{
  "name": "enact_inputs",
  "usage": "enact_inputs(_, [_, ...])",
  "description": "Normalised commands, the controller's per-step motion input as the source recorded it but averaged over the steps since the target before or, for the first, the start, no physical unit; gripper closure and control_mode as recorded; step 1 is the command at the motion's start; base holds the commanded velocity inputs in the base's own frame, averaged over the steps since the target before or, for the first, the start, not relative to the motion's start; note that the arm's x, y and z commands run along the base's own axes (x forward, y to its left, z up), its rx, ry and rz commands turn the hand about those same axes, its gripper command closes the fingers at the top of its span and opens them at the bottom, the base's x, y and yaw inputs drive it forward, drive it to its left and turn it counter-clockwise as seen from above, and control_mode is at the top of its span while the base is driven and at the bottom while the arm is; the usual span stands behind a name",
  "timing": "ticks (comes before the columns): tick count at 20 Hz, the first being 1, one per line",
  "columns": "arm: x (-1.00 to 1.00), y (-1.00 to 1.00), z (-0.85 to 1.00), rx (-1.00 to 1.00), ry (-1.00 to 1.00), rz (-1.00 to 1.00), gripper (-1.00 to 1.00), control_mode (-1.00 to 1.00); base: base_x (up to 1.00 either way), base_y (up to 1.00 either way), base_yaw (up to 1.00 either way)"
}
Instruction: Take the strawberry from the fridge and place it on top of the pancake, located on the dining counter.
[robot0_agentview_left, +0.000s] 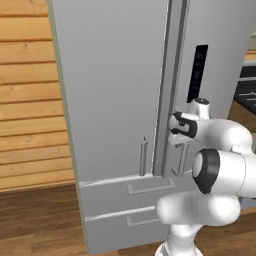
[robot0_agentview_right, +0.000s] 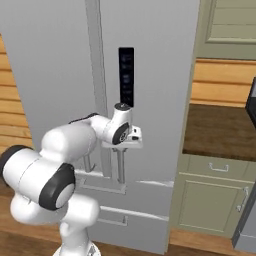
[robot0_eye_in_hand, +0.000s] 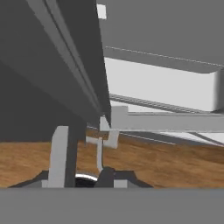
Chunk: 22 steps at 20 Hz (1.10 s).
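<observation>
Your end effector (robot0_agentview_right: 121, 150) sits at the right-hand door handle (robot0_agentview_right: 120, 167) of the fridge (robot0_agentview_left: 115, 100), near the handle's upper end and just right of the seam between the two doors. In the right base view the hand is pressed up to that vertical bar, and in the left base view the wrist covers the contact, so you get little from that side. From the hand view the jaws look drawn in around a pale bar — the handle — yet the contact itself is hard to read there, so I cannot tell whether they have closed firmly on it or merely flank it. The relation that matters: the handle's long axis runs straight up and down, parallel to the door seam, and the fingers need to straddle it from either side, with the pull going outward, away from the door face. The right-hand door is already ajar, the left-hand one closed, and the strawberry is presumably behind them on a shelf, out of sight. That puts the task near its start — the door must swing open wider before you can reach anything inside. The left-hand handle (robot0_agentview_left: 143, 157) stands just beside the seam on the other door; keep clear of it as you pull.
</observation>
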Motion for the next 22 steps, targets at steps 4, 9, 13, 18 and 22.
enact_inputs(4, [-1.0,-1.0,-0.13,0.0,0.0,0.0,1.0,-1.0,0.0,0.0,0.0])
enact_inputs(9, [-1.0,-1.0,-0.14,0.0,-0.06,0.0,1.0,-1.0,0.0,0.0,0.0])
enact_inputs(13, [-1.0,-1.0,-0.06,0.07,-0.19,0.0,1.0,-1.0,0.0,0.0,0.0])
enact_inputs(18, [-0.87,-1.0,0.0,0.26,-0.17,0.0,1.0,-1.0,0.0,0.0,0.0])
enact_inputs(22, [-0.66,-1.0,0.0,0.27,-0.08,0.0,1.0,-1.0,0.0,0.0,0.0])
